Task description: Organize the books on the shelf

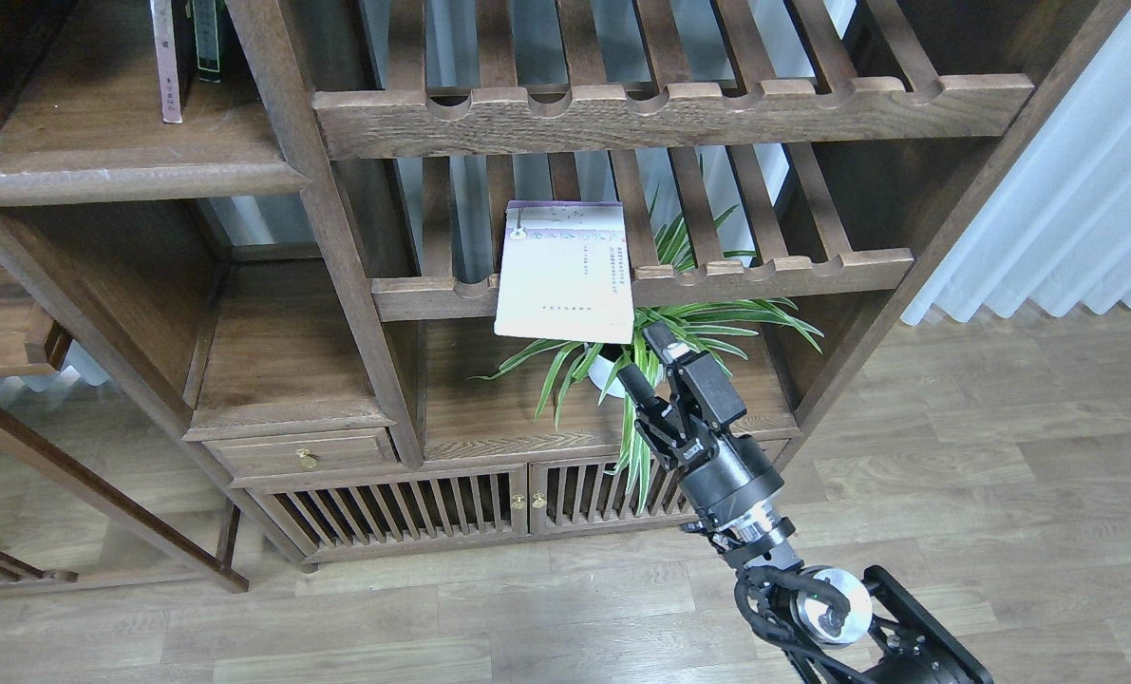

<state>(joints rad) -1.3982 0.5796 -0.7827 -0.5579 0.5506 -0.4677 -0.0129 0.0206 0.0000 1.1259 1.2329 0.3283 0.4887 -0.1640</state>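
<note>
Lavender-cream book overhangs the slatted rack, just above the right gripper's parted jaws.

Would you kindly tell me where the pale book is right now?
In the head view, the pale book lies centre frame on the lower slatted rack, overhanging its front rail, just above the plant and right gripper.

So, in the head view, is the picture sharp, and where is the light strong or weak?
Head view: mostly sharp; the print on the pale book is too small to read. Daylight through the white curtain is bright, nearly washed out. The shelf corner at upper left is dim. The right gripper shows small highlights.
</note>
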